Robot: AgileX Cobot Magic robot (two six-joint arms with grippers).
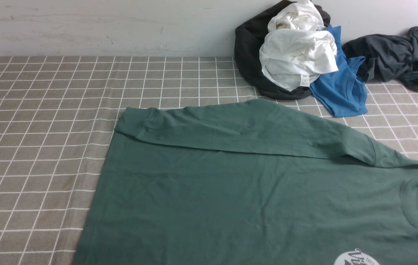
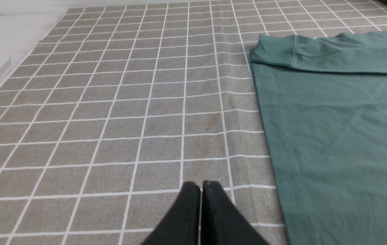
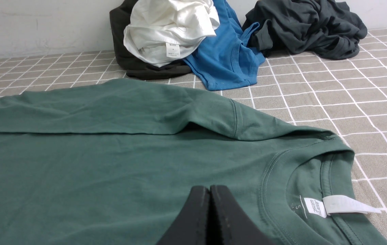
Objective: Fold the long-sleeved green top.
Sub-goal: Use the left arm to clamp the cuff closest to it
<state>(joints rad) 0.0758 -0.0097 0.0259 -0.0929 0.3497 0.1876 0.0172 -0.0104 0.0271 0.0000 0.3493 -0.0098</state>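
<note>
Left end effector (image 2: 200, 185) is showing its two black fingers pressed together with nothing between them. It is sitting over the bare checked cloth of the bench (image 1: 47, 110), just beside the hem edge of the green long-sleeved top (image 1: 231, 191). Right end effector (image 3: 209, 189) is also pressing its fingers together on nothing, and it is sitting over the top's chest near the ribbed collar (image 3: 275, 163). Neither one is touching the surface below.

In the front view the top is lying flat, face up, filling the lower middle and lower right of the frame and running off the bottom and right edges. One long sleeve (image 1: 249, 129) is lying folded across the body, its cuff ending left of centre. A white neck tag (image 3: 346, 205) is sticking out inside the collar, and a round white chest logo (image 1: 356, 257) is peeking in at the bottom edge.

In the upper right of the frame, a black garment (image 1: 247, 51) is lying heaped against the pale wall (image 1: 102, 25). A white garment (image 1: 297, 55) is resting on it and a bright blue T-shirt (image 1: 341, 92) is touching both. A dark grey garment (image 1: 392, 59) is lying crumpled at the far upper right.
</note>
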